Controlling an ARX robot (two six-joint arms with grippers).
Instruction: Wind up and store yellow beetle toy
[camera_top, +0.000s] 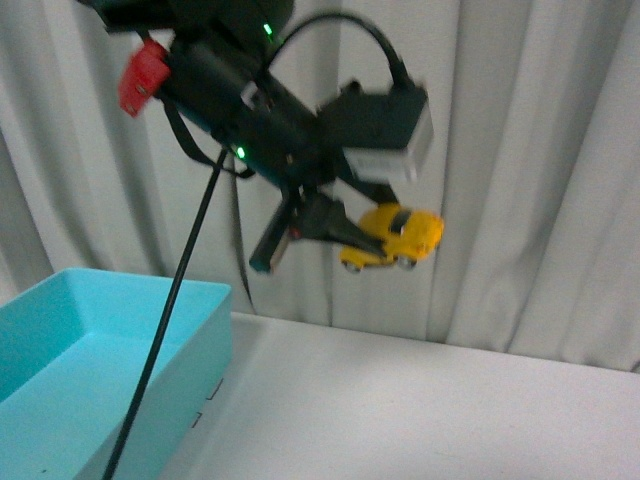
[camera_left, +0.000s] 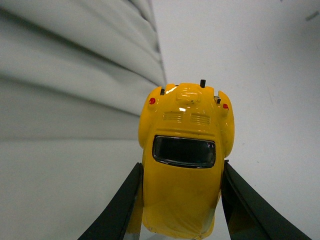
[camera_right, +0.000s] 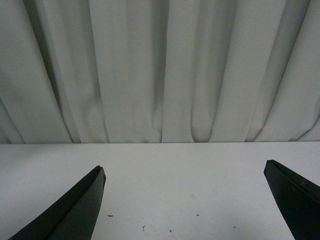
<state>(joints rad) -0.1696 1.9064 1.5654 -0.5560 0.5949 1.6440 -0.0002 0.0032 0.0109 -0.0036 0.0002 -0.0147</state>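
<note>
Left gripper (camera_top: 362, 238): clenched on the yellow toy car (camera_top: 402, 234) by its flanks, held aloft near the far edge of the table (camera_top: 450, 400). Right gripper (camera_right: 185, 200): stood spread, empty. Car judged light, rigid, glossy and probably slippery; the sides between the wheels offered the surest hold.

The yellow beetle toy (camera_left: 182, 165) is painted bright yellow, with dark window and red tail lights; the bin (camera_top: 190, 370) is coloured turquoise, the table (camera_top: 420, 410) white.

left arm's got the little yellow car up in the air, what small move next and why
Probably swing the left pincer leftward toward the open turquoise plastic box: the small yellow beetle toy car is clamped aloft, right of the box.
</note>
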